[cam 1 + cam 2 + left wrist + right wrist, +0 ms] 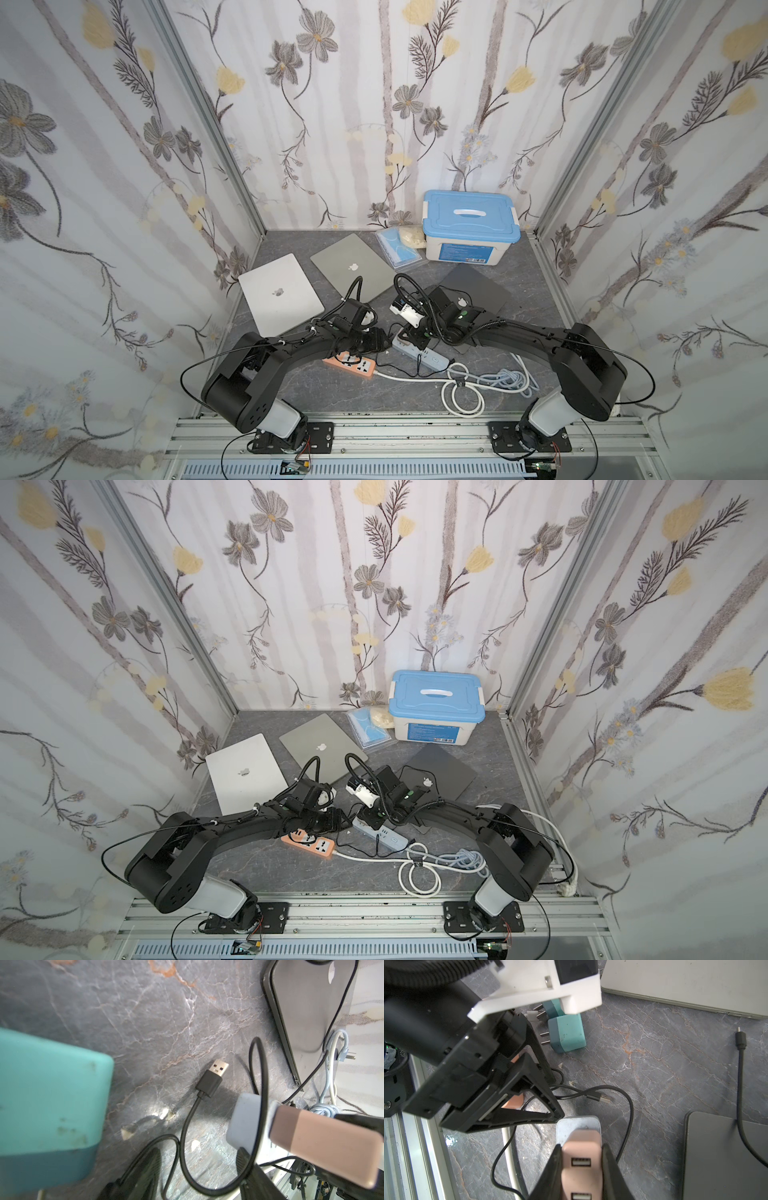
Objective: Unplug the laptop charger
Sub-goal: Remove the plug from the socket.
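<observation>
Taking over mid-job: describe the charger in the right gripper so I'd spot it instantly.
Find the pale blue power strip lying by the dark laptop. On its end stands the pink charger, clamped in the right gripper. Unlike the teal chargers lying loose nearby, it shows two USB ports.

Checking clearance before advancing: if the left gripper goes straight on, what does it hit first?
Likely the black USB cable lying ahead of the left gripper, then the table; depth unclear.
</observation>
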